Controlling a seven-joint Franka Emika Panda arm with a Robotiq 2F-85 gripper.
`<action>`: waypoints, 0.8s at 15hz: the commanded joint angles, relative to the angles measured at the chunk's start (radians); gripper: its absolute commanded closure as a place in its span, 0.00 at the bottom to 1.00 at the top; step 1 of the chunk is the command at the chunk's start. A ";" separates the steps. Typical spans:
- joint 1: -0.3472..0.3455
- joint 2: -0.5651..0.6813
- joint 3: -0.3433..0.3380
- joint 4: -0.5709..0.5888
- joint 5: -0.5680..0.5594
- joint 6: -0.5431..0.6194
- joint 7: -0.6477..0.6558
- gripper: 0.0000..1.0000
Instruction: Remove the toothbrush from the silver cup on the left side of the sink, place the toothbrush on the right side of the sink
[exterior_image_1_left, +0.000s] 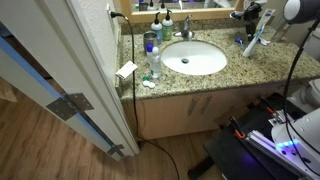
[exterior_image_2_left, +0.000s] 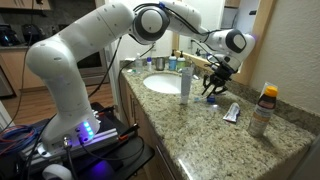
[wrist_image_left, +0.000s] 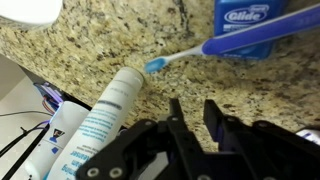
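Observation:
The toothbrush (wrist_image_left: 185, 56), blue-purple with a white neck and a blue head, lies flat on the speckled granite counter in the wrist view, its handle end against a blue package labelled Glide (wrist_image_left: 250, 25). My gripper (wrist_image_left: 193, 112) hovers just above the counter a little short of it, fingers apart with nothing between them. In both exterior views the gripper (exterior_image_1_left: 257, 28) (exterior_image_2_left: 214, 80) is over the counter on the right side of the white sink (exterior_image_1_left: 193, 57) (exterior_image_2_left: 163, 84). The silver cup (exterior_image_1_left: 150, 42) stands upright on the left side of the sink, far from the gripper.
A toothpaste tube (wrist_image_left: 105, 115) (exterior_image_2_left: 231, 113) lies on the counter beside the gripper. A clear plastic bottle (exterior_image_1_left: 155, 66) stands by the silver cup. A white bottle (exterior_image_2_left: 184, 85) and an orange-capped bottle (exterior_image_2_left: 263, 110) stand on the counter. The chrome faucet (exterior_image_1_left: 186, 27) is behind the basin.

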 joint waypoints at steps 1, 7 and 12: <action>0.001 -0.027 -0.007 0.042 0.001 -0.001 0.020 0.38; 0.033 -0.198 -0.007 -0.024 -0.033 0.072 -0.027 0.01; 0.036 -0.227 -0.007 0.010 -0.028 0.052 -0.020 0.00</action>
